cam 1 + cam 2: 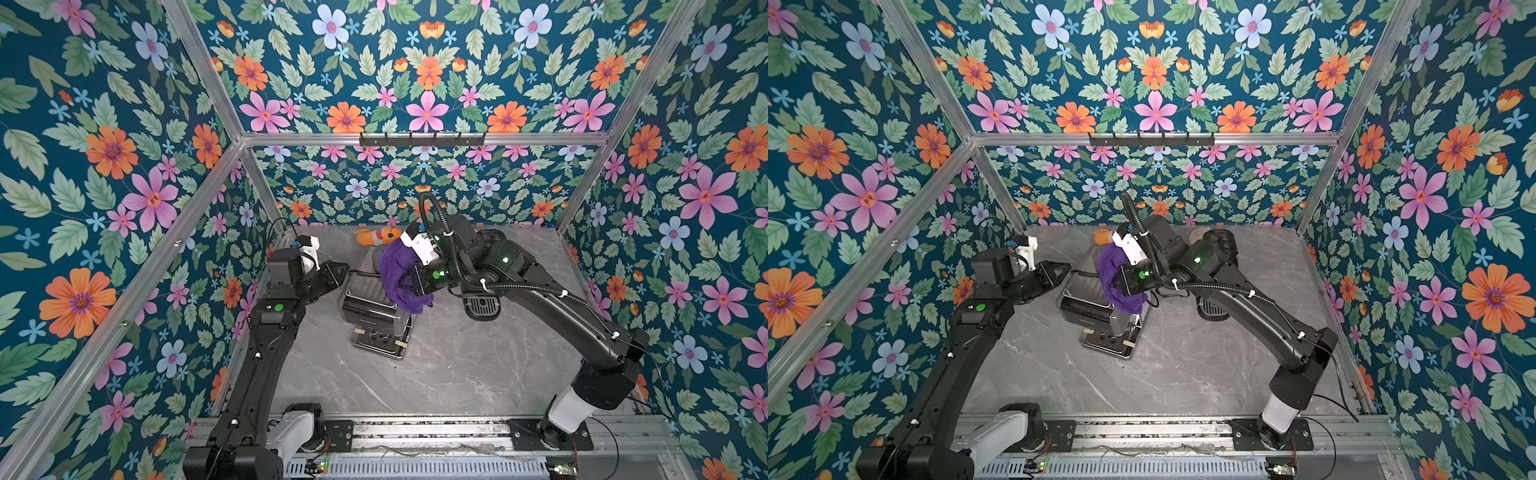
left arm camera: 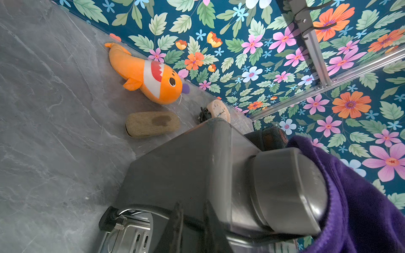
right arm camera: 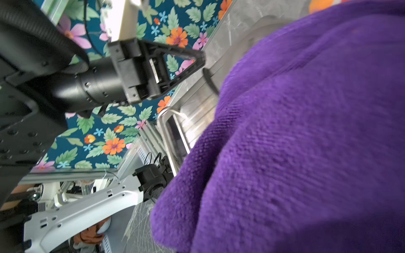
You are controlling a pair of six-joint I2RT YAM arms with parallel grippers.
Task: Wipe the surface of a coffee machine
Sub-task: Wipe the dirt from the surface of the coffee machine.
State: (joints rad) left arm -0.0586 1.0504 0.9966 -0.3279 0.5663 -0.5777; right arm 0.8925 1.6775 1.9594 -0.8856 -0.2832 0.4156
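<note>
The purple cloth [image 1: 397, 266] is clenched in the right fingers [image 1: 409, 283] and draped over the rear top of the coffee machine [image 1: 368, 305], mid-desk [image 1: 436, 374]. The machine's long axis is run front to back, so a frontward stroke is judged needed. The left fingers [image 1: 337, 272] are nearly closed beside its rear; they hold nothing.

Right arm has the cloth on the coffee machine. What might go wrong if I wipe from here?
1. The left gripper sits right at the edge of the coffee machine, by its black cable; a stroke that way may bump it or tug the cable.
2. The purple cloth hangs loosely from the right gripper and may snag or bunch.
</note>
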